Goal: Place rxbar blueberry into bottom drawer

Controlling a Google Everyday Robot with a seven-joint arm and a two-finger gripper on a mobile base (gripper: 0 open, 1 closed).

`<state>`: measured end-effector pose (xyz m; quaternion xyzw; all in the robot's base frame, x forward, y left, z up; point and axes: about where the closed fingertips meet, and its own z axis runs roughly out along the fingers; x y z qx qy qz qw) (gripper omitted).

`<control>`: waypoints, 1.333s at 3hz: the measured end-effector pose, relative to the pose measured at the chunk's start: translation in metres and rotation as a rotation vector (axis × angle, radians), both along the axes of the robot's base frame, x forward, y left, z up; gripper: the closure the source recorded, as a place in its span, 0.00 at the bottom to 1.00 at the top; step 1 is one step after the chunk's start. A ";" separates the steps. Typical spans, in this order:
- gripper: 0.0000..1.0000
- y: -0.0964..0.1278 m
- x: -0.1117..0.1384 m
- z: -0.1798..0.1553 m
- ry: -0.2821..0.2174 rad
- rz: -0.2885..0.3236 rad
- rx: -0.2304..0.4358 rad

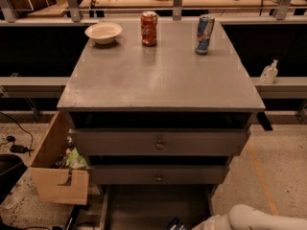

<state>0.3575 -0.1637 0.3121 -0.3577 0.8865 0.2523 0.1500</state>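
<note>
One rxbar blueberry [175, 223], axis unclear, adjoins gripper [197, 224] over bottom drawer [148, 204].

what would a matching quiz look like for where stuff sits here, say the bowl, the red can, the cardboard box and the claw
Things:
1. bowl
2. red can
3. cardboard box
4. claw

Places:
a. on the floor, at the left of the cabinet in the view
b. at the picture's bottom edge, over the open bottom drawer
c. cabinet top, far left
d. cabinet top, far middle, left of the blue-silver can

Pairs: 1-c, 2-d, 3-a, 4-b
</note>
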 end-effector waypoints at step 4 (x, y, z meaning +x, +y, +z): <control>1.00 0.047 0.127 -0.078 -0.139 -0.023 0.015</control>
